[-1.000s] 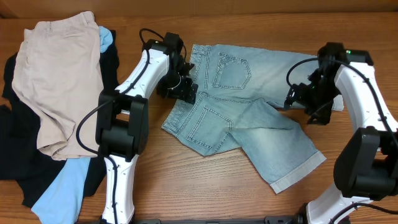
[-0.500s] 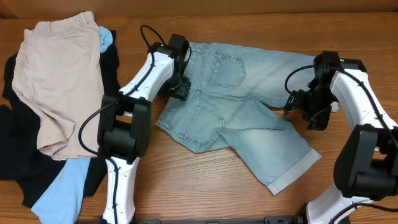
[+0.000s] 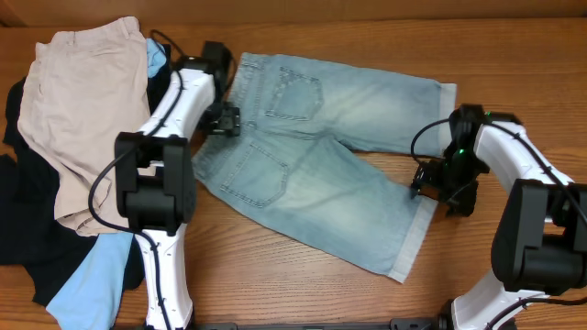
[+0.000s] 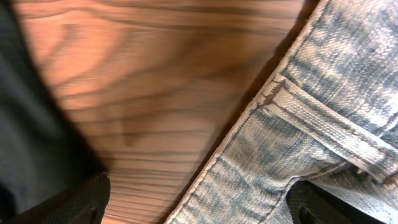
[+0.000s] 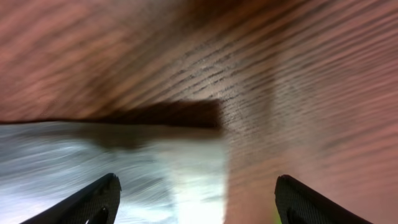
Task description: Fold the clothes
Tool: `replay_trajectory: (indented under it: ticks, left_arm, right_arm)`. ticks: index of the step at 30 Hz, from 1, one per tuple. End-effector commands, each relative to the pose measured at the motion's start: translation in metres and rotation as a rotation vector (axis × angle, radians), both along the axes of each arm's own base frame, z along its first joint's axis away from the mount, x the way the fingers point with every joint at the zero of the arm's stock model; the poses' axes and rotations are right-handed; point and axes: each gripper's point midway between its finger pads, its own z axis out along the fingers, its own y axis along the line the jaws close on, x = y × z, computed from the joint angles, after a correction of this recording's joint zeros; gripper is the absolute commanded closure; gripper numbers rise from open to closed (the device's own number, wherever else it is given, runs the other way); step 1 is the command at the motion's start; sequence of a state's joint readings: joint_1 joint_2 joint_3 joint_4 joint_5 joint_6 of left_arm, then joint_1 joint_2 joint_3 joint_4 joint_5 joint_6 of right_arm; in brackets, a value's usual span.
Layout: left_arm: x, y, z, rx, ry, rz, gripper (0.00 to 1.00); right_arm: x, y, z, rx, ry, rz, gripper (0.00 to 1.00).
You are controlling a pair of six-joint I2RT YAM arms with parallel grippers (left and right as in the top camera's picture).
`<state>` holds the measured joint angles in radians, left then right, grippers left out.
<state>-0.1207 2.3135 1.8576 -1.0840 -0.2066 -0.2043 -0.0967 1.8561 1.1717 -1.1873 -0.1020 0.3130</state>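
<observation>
most of the black garment (image 3: pixel 18 215) beneath beige shorts (image 3: pixel 87 119)

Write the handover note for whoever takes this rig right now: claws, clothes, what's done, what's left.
Left claw: open, at the waistband edge of the denim shorts, gripping nothing.
Right claw: open, at the lower leg's cuff, gripping nothing.
Denim shorts: spread flat mid-table, back pockets up.
Pile at left: beige shorts on a black garment and a sky-blue garment.
Done: denim laid out.
Left: fold it, then the pile.
</observation>
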Motion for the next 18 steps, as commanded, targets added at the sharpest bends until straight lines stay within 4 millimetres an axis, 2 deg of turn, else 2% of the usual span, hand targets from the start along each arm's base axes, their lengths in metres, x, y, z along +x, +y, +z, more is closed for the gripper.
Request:
replay_trajectory:
  ticks: [1, 5, 8, 11, 13, 14, 15, 18]
  left_arm:
    - [-0.01, 0.031, -0.014, 0.066, 0.042, 0.063, 0.08]
    - [-0.01, 0.032, -0.014, 0.066, 0.042, 0.066, 0.07]
    - [-0.01, 0.03, -0.014, 0.058, 0.043, 0.063, 0.05]
    - [-0.011, 0.026, -0.015, 0.037, 0.046, 0.062, 0.04]
    - [-0.011, 0.025, -0.015, 0.03, 0.047, 0.062, 0.04]
    - [-0.011, 0.024, -0.015, 0.028, 0.048, 0.062, 0.04]
    - [-0.012, 0.024, -0.016, 0.026, 0.051, 0.062, 0.04]
    - [-0.014, 0.023, -0.016, 0.018, 0.06, 0.062, 0.04]
  right_arm:
    - [-0.004, 0.005, -0.007, 0.017, -0.022, -0.002, 0.17]
    - [0.008, 0.011, -0.019, 0.054, -0.093, -0.01, 0.19]
    - [0.019, 0.02, -0.028, 0.103, -0.161, -0.017, 0.25]
    - [0.021, 0.022, -0.034, 0.113, -0.185, -0.015, 0.34]
    - [0.021, 0.022, -0.036, 0.108, -0.193, -0.013, 0.6]
    - [0.022, 0.021, -0.036, 0.104, -0.197, -0.012, 0.82]
    - [0.024, 0.02, -0.036, 0.099, -0.204, -0.013, 0.96]
    - [0.033, 0.012, -0.033, 0.074, -0.23, -0.028, 0.96]
